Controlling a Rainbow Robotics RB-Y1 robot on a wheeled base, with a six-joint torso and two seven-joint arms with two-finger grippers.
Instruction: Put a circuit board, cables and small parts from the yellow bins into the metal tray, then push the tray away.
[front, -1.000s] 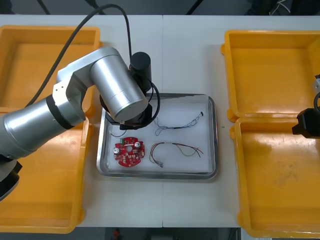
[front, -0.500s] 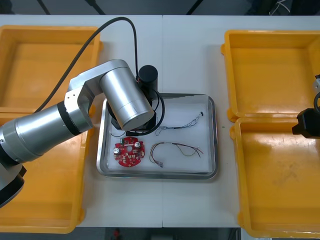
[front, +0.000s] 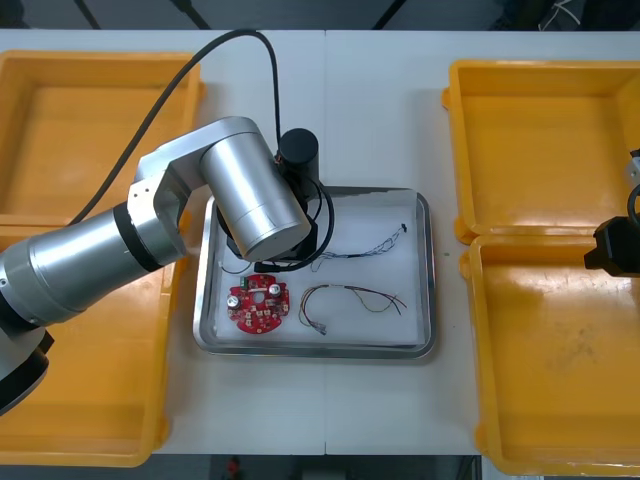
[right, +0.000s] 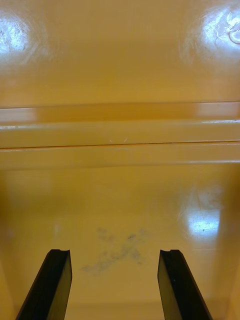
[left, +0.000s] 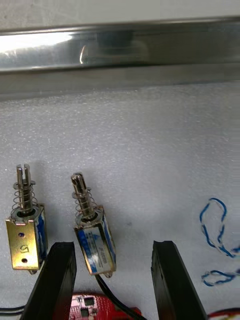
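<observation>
My left gripper (left: 115, 250) hangs over the metal tray (front: 425, 285), centre-left in the front view, fingers apart, with one of two small metal parts (left: 93, 236) showing between them. My right gripper (right: 115, 255) sits spread at the right edge over a yellow bin (front: 560, 400).

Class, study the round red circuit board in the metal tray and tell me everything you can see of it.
The red circuit board is a round, flat disc carrying small components, two silvery round ones near its far edge. It lies flat on the white inside of the metal tray, in its near corner on the robot's left, apart from the red and yellow cable beside it. The open left pincer hovers just beyond its far edge.
</observation>
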